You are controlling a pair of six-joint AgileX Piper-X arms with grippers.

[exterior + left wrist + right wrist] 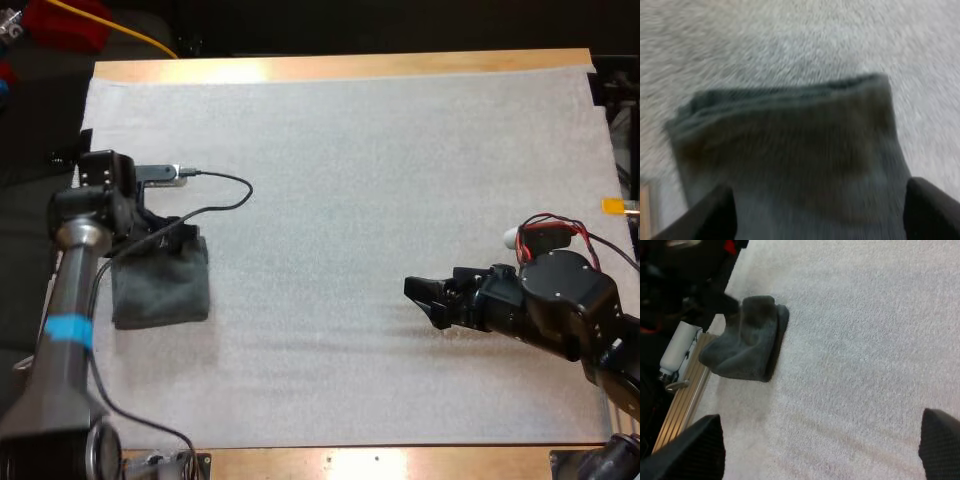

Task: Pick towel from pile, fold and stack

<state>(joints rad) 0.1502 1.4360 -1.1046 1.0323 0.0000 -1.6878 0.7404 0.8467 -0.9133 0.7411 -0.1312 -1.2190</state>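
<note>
A folded dark grey-green towel lies at the left edge of the white mat. My left gripper is at its far edge, where the cloth rises toward the fingers. In the left wrist view the towel lies below the gap between both black fingers and touches neither. My right gripper hovers open over bare mat at the right, its fingers wide apart with nothing between them. From there the towel looks humped, highest by the left gripper.
The table's wooden left edge runs right beside the towel. Bare mat stretches between the two arms and toward the far side.
</note>
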